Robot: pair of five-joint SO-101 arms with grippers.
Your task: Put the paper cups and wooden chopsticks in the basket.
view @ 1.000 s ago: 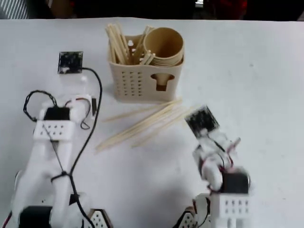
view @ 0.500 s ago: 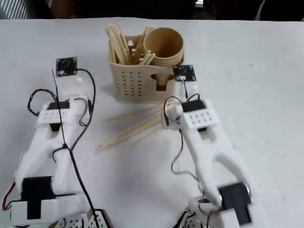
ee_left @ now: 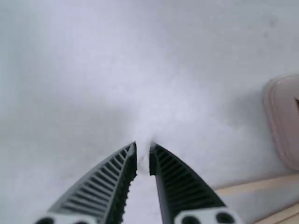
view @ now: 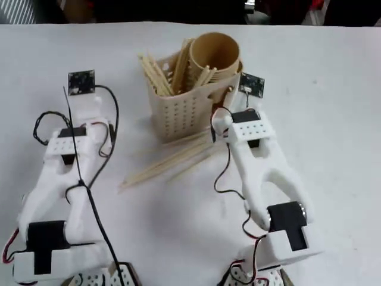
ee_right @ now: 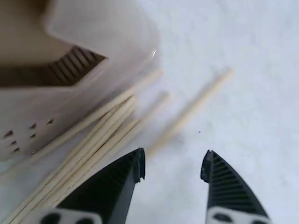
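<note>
Since half a second ago the basket (view: pixel 187 110) has slid toward 3 o'clock and turned, and the right arm has pushed forward with it; the left arm has kept its place. In the high view the basket stands at 12 o'clock from the middle of the table (view: pixel 333 89); the cups (view: pixel 215 53) sit nested in its 2 o'clock side, and a bundle of chopsticks (view: pixel 158 74) stands in its 10 o'clock side, leaning outward. The loose chopsticks (view: pixel 166 162) lie flat on the table, running from the foot of the basket out toward 8 o'clock. The right arm lies at 4 o'clock from the basket, its front end right beside the basket's wall; the right gripper (ee_right: pixel 174 163) hangs over the ends of the loose chopsticks, jaws partly open with nothing between them; whether it touches the basket cannot be told. The left arm sits at 8 o'clock from the basket, well apart from it; the left gripper (ee_left: pixel 142 148) points down at bare table, jaws drawn nearly together and holding nothing.
</note>
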